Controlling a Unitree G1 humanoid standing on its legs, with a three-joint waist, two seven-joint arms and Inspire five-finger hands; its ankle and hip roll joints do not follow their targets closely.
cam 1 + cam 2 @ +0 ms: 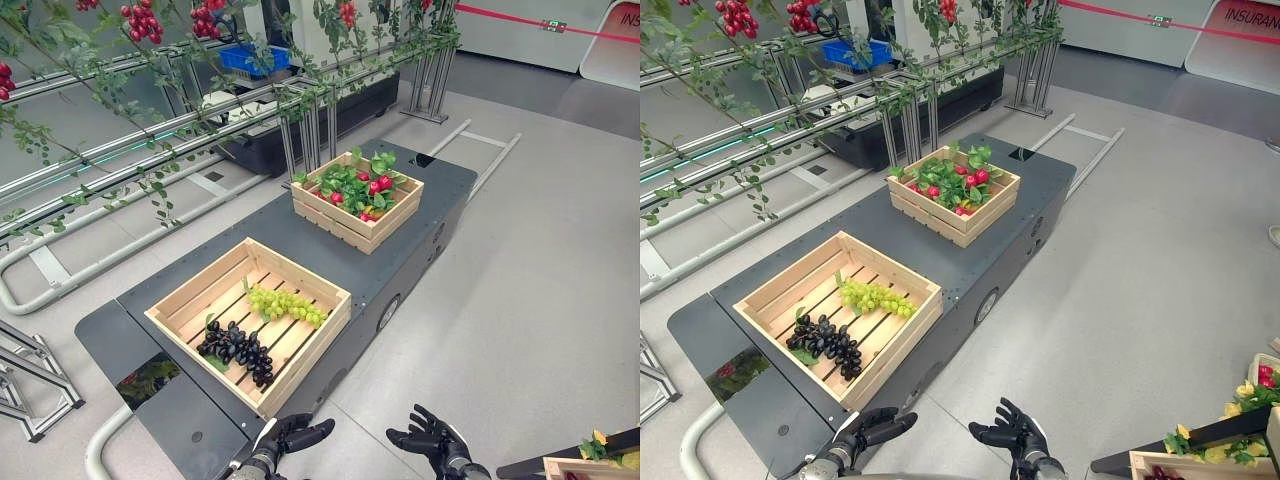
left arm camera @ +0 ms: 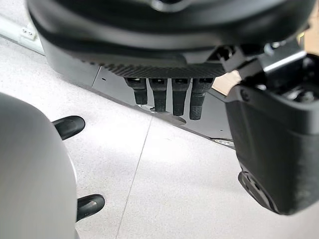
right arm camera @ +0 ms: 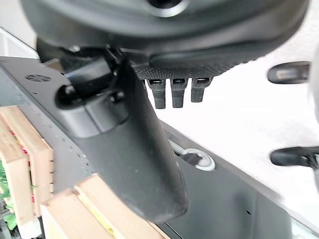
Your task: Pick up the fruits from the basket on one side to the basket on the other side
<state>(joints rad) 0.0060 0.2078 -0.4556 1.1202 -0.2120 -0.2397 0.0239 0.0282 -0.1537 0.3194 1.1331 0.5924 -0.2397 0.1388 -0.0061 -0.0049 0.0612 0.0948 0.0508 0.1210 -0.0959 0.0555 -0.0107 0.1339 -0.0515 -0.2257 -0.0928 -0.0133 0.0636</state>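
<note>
Both sets of fingers are loose and hold nothing. The left hand [image 1: 291, 437] has its fingers [image 2: 160, 97] hanging straight in a row, and the right hand [image 1: 431, 438] has its fingers [image 3: 179, 92] spread and a little bent. From where I stand, the left hand hangs just off the near corner of the counter [image 1: 400, 262]. The right hand is beside it over the grey floor [image 1: 540, 290], clear of the counter's right edge. The hands are apart from each other, and neither touches a basket.

The counter is a long, low, dark grey slab. At its near end sits the near basket [image 1: 312, 352], a slatted wooden box with two bunches in it. The green grapes [image 1: 286, 303] lie toward its far side. The dark grapes [image 1: 238, 350] lie just in front of them, toward the near left wall. At the far end, well apart from the first, stands the far basket [image 1: 330, 218], full of green leaves [image 1: 352, 182] with red fruits [image 1: 381, 184] among them.

Metal rails [image 1: 120, 150] run along the counter's left side, trailing leafy vines and clusters of red berries [image 1: 142, 22]. A blue bin [image 1: 255, 58] sits behind them. Down at the right, another wooden box [image 1: 1175, 466] pokes in, with yellow and red bits among leaves.
</note>
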